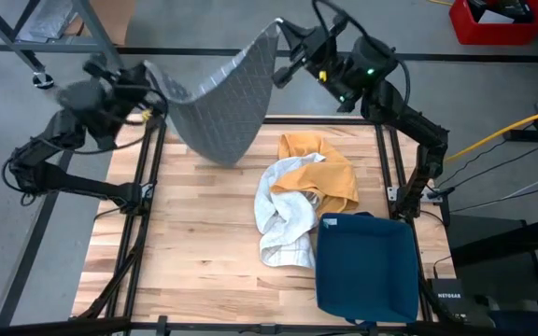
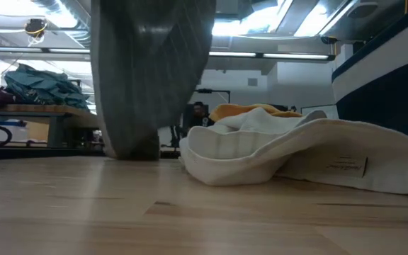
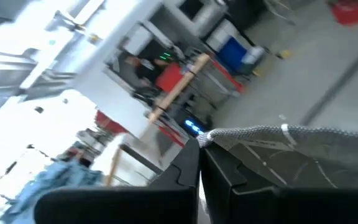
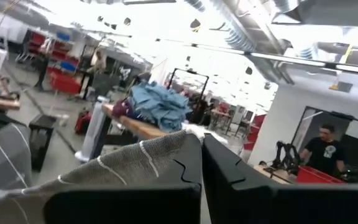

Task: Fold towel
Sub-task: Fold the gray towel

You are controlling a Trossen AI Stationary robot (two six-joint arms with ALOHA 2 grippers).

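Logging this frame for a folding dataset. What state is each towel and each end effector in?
Grey towel: lifted, hanging between both arms, lower edge at the table's far side.
White towel: crumpled on the table.
Orange towel: crumpled, partly over the white one.
Blue bin: open, on the table.
Left end effector: shut on grey towel.
Right end effector: shut on grey towel.

This is a robotics lab set in a large industrial hall. A wooden worktop [image 1: 204,233] sits in a black metal frame on a bare grey concrete floor [image 1: 493,84], with a red bin [image 1: 495,21] at the upper right of the high view. The right wrist view shows exposed ceiling ducts [image 4: 241,25], strip lighting, red racks [image 4: 61,59] at left, a clothes heap [image 4: 157,102] on another bench, and a person [image 4: 325,149] at right.
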